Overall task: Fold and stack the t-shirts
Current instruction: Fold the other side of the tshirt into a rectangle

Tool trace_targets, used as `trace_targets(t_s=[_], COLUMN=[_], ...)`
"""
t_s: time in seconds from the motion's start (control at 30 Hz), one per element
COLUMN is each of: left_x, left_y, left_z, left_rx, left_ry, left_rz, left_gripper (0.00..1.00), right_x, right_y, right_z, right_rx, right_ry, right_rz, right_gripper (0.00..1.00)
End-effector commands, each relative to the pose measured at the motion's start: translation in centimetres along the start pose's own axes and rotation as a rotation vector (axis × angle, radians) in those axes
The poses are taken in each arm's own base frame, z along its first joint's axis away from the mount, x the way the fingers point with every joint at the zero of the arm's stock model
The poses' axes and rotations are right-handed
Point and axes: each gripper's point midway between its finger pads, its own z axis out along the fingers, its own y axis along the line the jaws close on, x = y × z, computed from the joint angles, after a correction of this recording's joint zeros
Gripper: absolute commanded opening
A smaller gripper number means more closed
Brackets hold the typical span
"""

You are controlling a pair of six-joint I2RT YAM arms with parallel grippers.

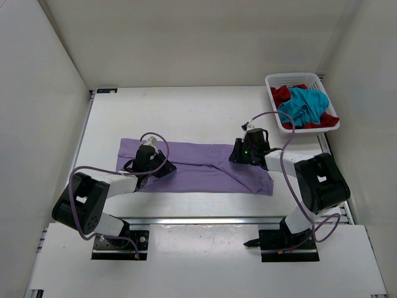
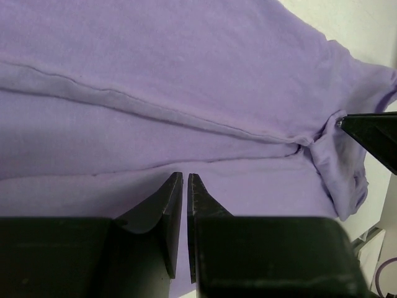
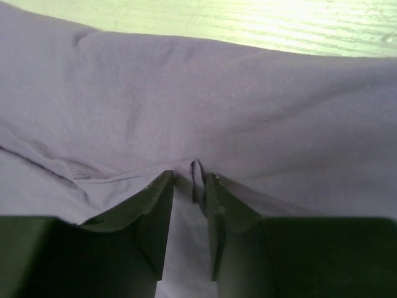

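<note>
The lavender t-shirt (image 1: 198,164) (image 2: 186,74) (image 3: 217,93) lies flat as a long band across the middle of the table, its near edge folded over. My left gripper (image 1: 167,167) (image 2: 185,177) rests low on its left part. Its jaws are almost together, with only a thin slit and no cloth seen pinched. My right gripper (image 1: 236,155) (image 3: 189,177) sits low on the shirt's right part with its jaws apart. A small upright ridge of cloth stands between them, close to the right finger. The teal t-shirt (image 1: 304,105) and the red t-shirt (image 1: 282,94) lie bunched in the basket.
The white lattice basket (image 1: 291,77) stands at the far right corner of the table. White walls close in the table on the left, back and right. Purple cables loop from both arms over the table.
</note>
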Motion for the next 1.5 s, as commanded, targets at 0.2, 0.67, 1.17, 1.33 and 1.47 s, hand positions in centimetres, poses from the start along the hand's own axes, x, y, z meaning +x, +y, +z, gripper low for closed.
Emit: trace_targets(t_s=[0.2, 0.67, 1.17, 1.33, 1.47], left_x=[-1.3, -1.5, -5.3, -5.8, -4.1], left_y=[-2.2, -3.6, -6.6, -7.8, -9.1], left_z=[-1.2, -0.3, -0.6, -0.3, 1.2], left_rx=[0.098, 0.137, 0.2, 0.204, 0.228], left_ry=[-0.062, -0.046, -0.101, -0.117, -0.05], left_rz=[-0.002, -0.009, -0.014, 0.011, 0.027], left_gripper=[0.19, 0.18, 0.21, 0.22, 0.22], right_x=[-1.3, 5.0, 6.2, 2.8, 5.3], right_y=[1.0, 5.5, 11.6, 7.7, 5.3], right_z=[-1.9, -4.7, -8.1, -8.2, -6.5], right_rx=[0.033, -0.01, -0.216, -0.135, -0.078], right_ry=[-0.067, 0.066, 0.124, 0.003, 0.045], right_rz=[-0.033, -0.098, -0.101, -0.034, 0.011], right_gripper=[0.07, 0.0, 0.23, 0.13, 0.02])
